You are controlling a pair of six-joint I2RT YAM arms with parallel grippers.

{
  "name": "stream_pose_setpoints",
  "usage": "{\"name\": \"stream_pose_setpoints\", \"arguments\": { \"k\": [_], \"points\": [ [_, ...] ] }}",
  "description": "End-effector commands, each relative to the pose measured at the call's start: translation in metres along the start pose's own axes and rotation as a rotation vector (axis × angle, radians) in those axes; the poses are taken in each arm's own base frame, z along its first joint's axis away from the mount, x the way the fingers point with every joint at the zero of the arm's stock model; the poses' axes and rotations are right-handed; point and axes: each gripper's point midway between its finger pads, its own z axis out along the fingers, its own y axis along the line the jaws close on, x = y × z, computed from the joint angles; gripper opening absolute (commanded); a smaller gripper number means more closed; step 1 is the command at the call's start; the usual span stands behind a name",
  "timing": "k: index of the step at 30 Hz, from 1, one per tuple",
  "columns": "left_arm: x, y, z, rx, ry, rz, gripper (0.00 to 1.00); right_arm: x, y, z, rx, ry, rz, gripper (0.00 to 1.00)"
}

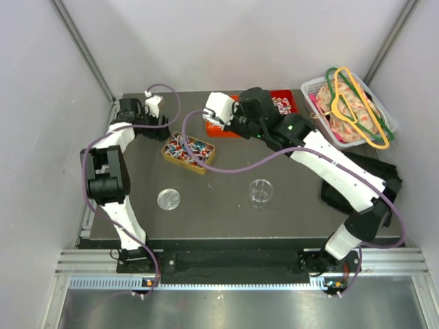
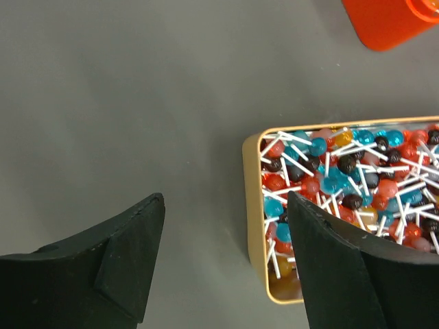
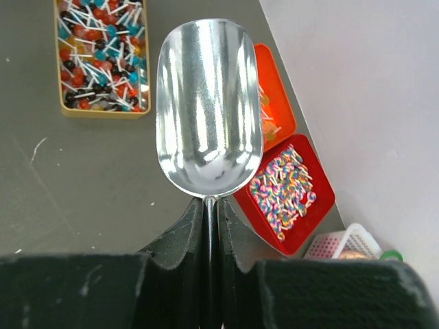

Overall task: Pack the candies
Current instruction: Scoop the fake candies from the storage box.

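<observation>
The candies [image 2: 343, 178] are small red, blue and brown lollipops on white sticks. They fill a gold tin [image 2: 254, 226] that lies left of the table's middle [image 1: 188, 152]. My left gripper [image 2: 225, 199] is open at the tin's left end. One finger is over bare table, the other over the candies, and nothing is held. My right gripper [image 3: 210, 205] is shut on the handle of an empty metal scoop [image 3: 209, 110]. The scoop hangs above the table between the tin [image 3: 99, 112] and the red trays.
A red tray [image 3: 322, 199] of rainbow lollipops [image 3: 281, 188] and an orange tray [image 3: 278, 103] sit at the back. Nearer the front stand a clear jar [image 1: 260, 192] and its lid [image 1: 168, 199]. A white basket [image 1: 309, 91] with hangers is at the back right, with black cloth [image 1: 363, 175] below it.
</observation>
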Motion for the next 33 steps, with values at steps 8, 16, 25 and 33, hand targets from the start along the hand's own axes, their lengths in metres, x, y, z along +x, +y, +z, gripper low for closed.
{"name": "stream_pose_setpoints", "arguments": {
  "k": [8, 16, 25, 33],
  "points": [
    [-0.027, 0.003, -0.01, -0.002, -0.08, 0.141, 0.72, -0.02, 0.033, 0.029, -0.075, 0.018, -0.092, 0.0],
    [-0.008, 0.001, 0.002, 0.023, -0.041, 0.12, 0.63, -0.02, 0.042, 0.06, -0.096, 0.071, -0.127, 0.0],
    [0.007, 0.001, 0.01, 0.038, 0.02, 0.12, 0.68, -0.002, 0.053, 0.093, -0.114, 0.173, -0.276, 0.0],
    [0.014, 0.003, 0.019, 0.053, 0.053, 0.107, 0.64, 0.019, 0.064, 0.121, -0.138, 0.265, -0.38, 0.0]
  ]
}}
